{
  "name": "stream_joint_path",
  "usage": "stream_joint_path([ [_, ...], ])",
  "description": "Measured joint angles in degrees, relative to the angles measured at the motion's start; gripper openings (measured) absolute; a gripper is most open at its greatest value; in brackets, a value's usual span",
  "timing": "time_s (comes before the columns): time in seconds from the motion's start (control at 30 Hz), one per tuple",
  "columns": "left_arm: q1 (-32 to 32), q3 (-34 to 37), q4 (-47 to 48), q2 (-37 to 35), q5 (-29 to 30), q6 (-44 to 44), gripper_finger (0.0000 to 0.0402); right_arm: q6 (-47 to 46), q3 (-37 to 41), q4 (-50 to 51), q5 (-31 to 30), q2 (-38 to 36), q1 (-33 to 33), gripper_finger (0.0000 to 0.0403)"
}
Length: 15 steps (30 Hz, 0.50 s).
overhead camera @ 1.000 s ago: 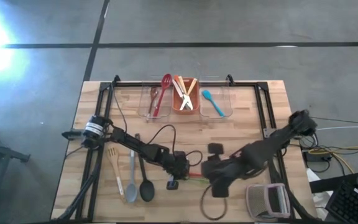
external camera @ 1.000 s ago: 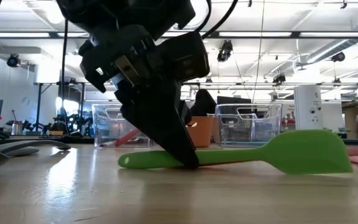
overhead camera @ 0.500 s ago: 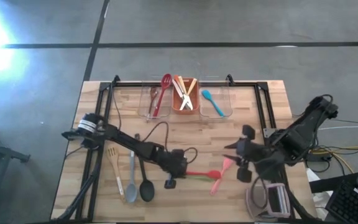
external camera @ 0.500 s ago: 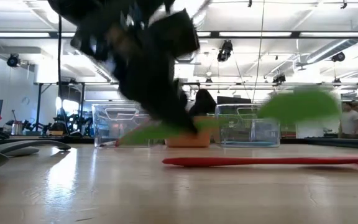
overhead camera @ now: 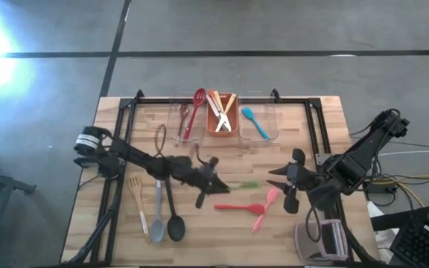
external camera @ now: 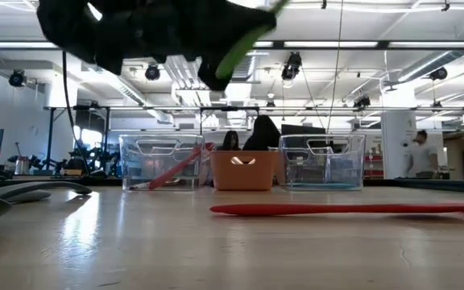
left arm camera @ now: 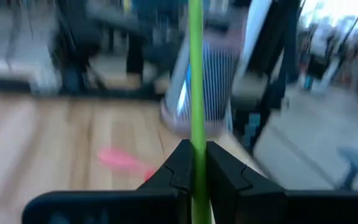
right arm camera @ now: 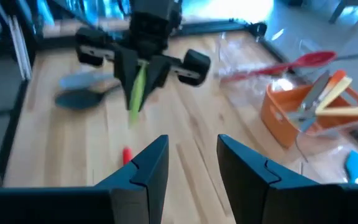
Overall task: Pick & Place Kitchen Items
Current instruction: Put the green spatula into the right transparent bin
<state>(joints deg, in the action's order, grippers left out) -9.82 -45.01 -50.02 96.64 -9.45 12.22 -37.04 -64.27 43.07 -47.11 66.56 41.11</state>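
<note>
Your left gripper (overhead camera: 208, 181) is pinching the handle of a green spatula (overhead camera: 240, 184) between nearly closed fingers (left arm camera: 176, 171), holding it in the air above the table's (overhead camera: 304, 160) centre, with the blade pointing toward three o'clock in the overhead view. The left arm is stretching from the nine o'clock edge toward the middle. Your right gripper (overhead camera: 283, 187) is hovering with fingers (right arm camera: 148, 162) spread and holding nothing, at four o'clock from centre, just beside the red spatula (overhead camera: 238, 208) and pink spoon (overhead camera: 265, 209) lying on the wood.
</note>
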Motion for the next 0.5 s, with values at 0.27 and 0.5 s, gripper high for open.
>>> stream_joint_path([
  [0.27, 4.1, 5.7, -24.5, -0.4, 0.0, 1.2, 0.0028, 10.3, 7.8, -19.3, -4.9, -1.8, -0.1, 0.0136],
  [0.5, 5.0, 3.4, -24.7, -0.4, -0.6, -0.2, 0.0028, 25.3, 13.4, -43.4, -5.7, -1.7, -1.5, 0.0132],
])
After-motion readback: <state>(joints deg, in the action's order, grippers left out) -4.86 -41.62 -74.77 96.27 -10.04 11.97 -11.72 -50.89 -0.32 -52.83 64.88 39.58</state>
